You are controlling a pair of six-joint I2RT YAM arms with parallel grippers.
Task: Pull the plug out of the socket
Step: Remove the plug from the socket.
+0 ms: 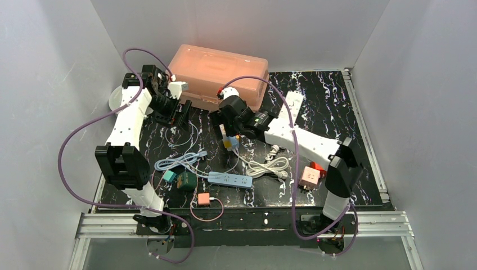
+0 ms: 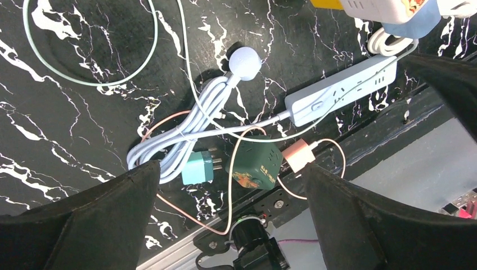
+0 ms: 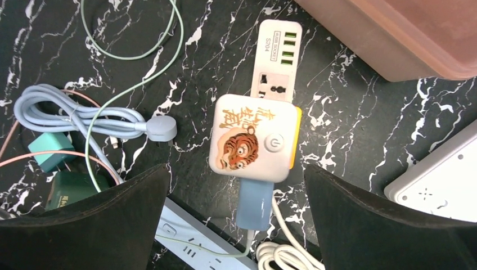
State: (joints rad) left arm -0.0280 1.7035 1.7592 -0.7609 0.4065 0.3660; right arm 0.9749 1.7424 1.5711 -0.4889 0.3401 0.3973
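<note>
Marble table, tiger socket, pink box behind

SITE: robotics lab test cell | EVIDENCE: white panel walls boxed around fingers; aluminium frame rail behind fingers; marbled tabletop beneath

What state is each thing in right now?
Left gripper: open, holding nothing.
Right gripper: open, above the tiger socket.
Blue plug: seated in the tiger socket.
Pink box: lid shut.
Blue power strip: nothing plugged in.
Teal plug: loose, prongs bare.
</note>
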